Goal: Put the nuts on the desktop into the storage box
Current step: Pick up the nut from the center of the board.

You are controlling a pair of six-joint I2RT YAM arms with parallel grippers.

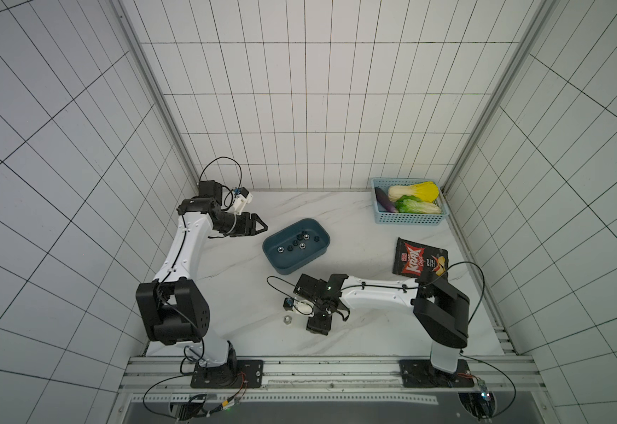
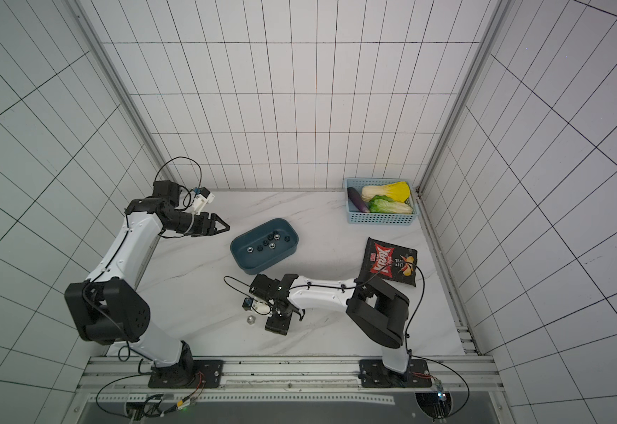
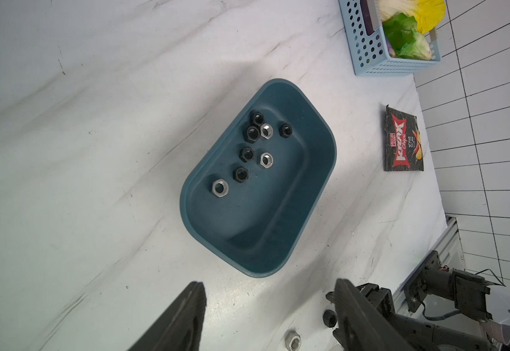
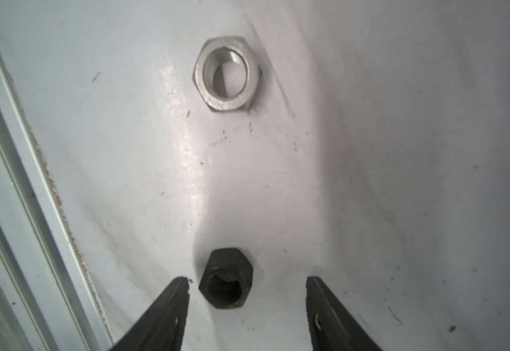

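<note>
black nut [image 4: 225, 278] inside parted right tool [image 4: 247, 281] (wrist view), hidden overhead

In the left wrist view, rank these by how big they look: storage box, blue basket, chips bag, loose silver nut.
1. storage box, clearly largest.
2. blue basket, though the frame cuts part of it off.
3. chips bag.
4. silver nut on the desktop.

Robot lab test cell. Shut in on three sides by white grid-tiled walls [image 1: 318, 110], aluminium corner posts [image 1: 494, 91]; left arm [image 1: 185, 249] and right arm [image 1: 373, 293] bolted to aluminium rail [image 1: 329, 370] along front edge; marble-look surface [image 1: 373, 341] staged with odd props: basket [image 1: 406, 219] of veg, chips bag [image 1: 419, 262].
</note>
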